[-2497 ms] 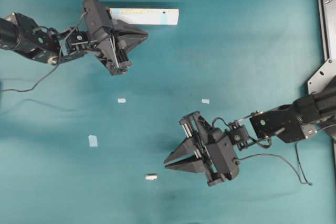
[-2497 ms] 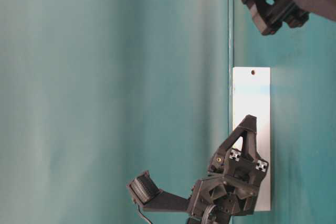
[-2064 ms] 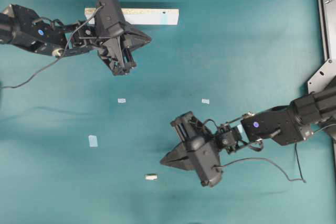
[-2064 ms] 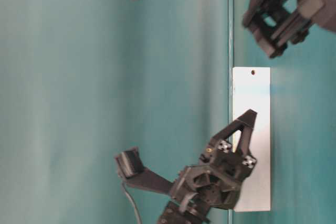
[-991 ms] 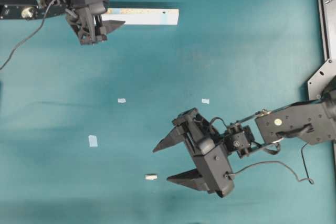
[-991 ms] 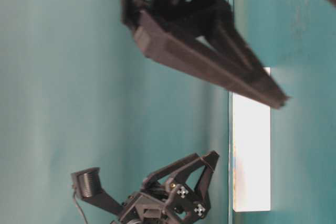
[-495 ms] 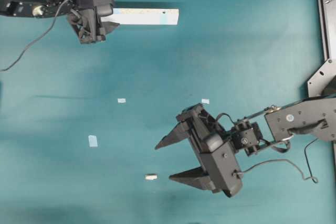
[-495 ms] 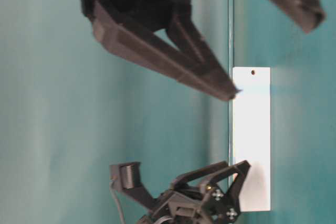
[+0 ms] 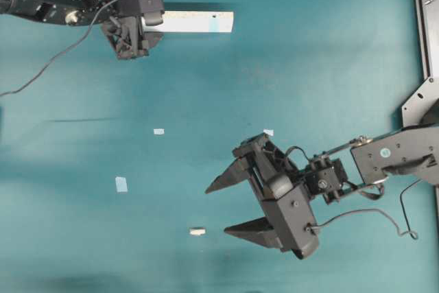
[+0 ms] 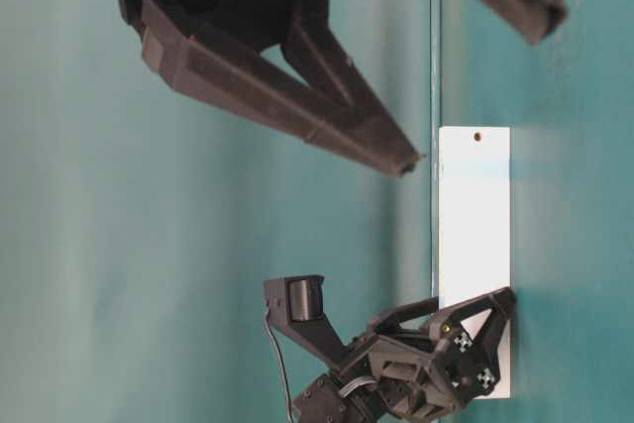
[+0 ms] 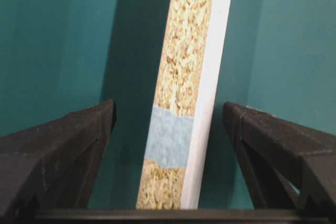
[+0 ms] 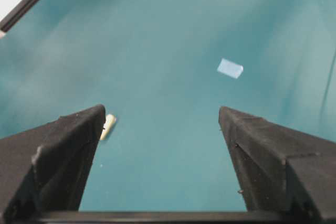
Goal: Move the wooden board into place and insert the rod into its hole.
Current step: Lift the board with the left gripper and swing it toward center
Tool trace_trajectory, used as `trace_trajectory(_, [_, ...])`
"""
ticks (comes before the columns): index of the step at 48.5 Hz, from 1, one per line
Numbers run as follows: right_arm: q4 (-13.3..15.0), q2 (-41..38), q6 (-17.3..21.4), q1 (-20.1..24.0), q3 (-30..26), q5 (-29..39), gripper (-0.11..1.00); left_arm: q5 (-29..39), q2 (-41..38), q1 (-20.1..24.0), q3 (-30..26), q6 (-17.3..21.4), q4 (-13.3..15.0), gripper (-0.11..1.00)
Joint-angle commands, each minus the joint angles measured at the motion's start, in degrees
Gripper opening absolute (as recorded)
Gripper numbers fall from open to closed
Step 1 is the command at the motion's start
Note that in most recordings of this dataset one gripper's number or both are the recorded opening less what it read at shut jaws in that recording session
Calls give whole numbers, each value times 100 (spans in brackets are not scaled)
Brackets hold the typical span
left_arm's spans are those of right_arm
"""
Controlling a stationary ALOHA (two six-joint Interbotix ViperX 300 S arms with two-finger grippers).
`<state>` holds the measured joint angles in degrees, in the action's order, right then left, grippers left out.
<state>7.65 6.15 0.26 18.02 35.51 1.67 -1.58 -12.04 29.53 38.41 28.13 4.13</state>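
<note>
While the left fingers (image 11: 73, 150) straddle the wooden board (image 11: 189, 93) spread wide, the right fingers (image 12: 63, 150) gape empty.

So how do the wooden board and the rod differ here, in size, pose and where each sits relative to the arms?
The wooden board is long and flat; the rod is a tiny stub. The board lies at the top of the overhead view, its end between the fingers of the open left tool; the rod lies near the bottom, ahead of the open right tool and off to one side. Both are pale, rest on the teal table, and neither is gripped.
</note>
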Motion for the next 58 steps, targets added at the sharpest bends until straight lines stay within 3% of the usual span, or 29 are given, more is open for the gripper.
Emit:
trace_trajectory(1, [0,167,9,18,-132,70,96,-70,0,26,-105,18,-18,90])
trace_trajectory(7, [0,176,9,18,-132,105,96,-70,26,26,-44,9,-18,81])
trace_trajectory(14, [0,185,9,26,-132,114,96,-79,53,26,-26,-18,-9,43])
trace_trajectory(19, [-9,185,9,26,-132,114,96,-97,53,26,-62,-26,-18,23])
trace_trajectory(36, [0,255,9,26,-149,114,96,-88,211,-97,-272,-299,-18,23])
trace_trajectory(48, [-9,439,18,18,-220,325,96,35,747,-501,-369,-993,-18,23])
trace_trajectory(58, [0,545,26,18,-308,668,96,202,817,-1143,-457,-1793,-18,23])
